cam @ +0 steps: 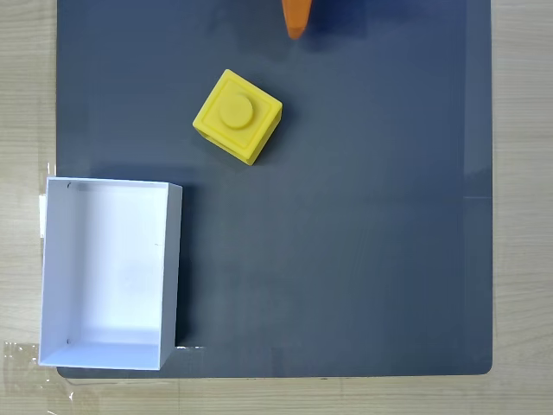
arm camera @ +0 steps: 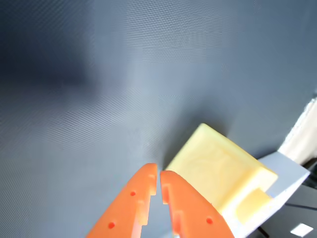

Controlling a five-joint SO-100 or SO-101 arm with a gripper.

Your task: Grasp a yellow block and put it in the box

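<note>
Fixed view from above: the yellow block (cam: pixel 238 117), stud up and turned at an angle, rests on a dark grey mat (cam: pixel 346 242) covering the light wood tabletop (cam: pixel 26 86), well apart from the white box (cam: pixel 111 271), which stands open at the mat's lower-left corner as this view shows it. The orange end effector (cam: pixel 295 19) enters at the top edge, just above and to the right of the block and not touching it. Wrist view: the end effector (arm camera: pixel 159 171) is clenched, its two orange fingers (arm camera: pixel 131 203) nearly meeting with nothing between them, above the mat.
</note>
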